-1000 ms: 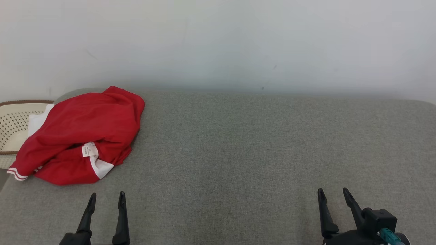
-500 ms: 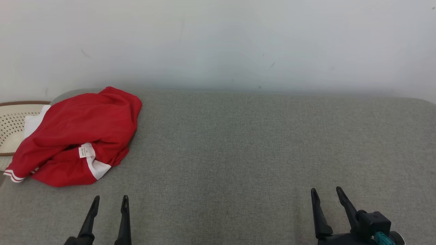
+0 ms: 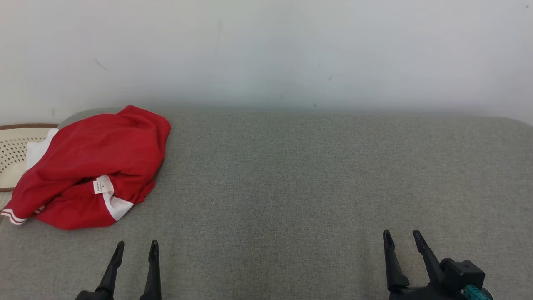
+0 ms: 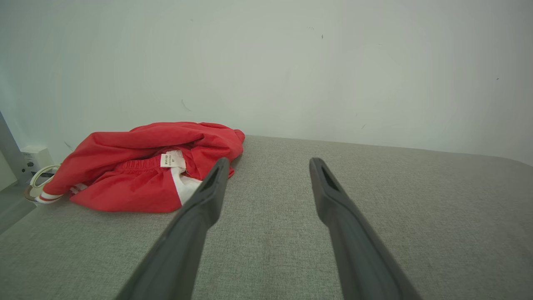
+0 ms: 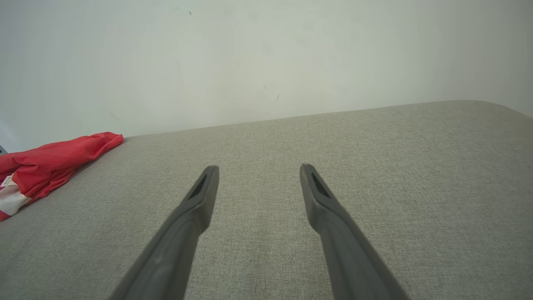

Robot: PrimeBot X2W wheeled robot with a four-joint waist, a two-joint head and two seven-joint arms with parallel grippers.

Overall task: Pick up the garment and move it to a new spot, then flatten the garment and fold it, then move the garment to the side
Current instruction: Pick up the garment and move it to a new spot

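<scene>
Down at the bottom left of the head view, the left gripper (image 3: 137, 242) has its two dark fingers apart with nothing between them, tips pointing up the frame over the grey fabric surface (image 3: 291, 187). At the bottom right, the right gripper (image 3: 401, 232) is likewise spread and empty. Neither touches the garment (image 3: 95, 166) — a crumpled red piece with white trim and a small white label (image 3: 102, 185) — which lies heaped at the surface's left edge, above the left gripper in the frame and well apart from the right one. Its left side shows against a pale perforated basket (image 3: 12, 146) at the frame's border. A plain whitish wall (image 3: 266, 50) takes the upper part.
</scene>
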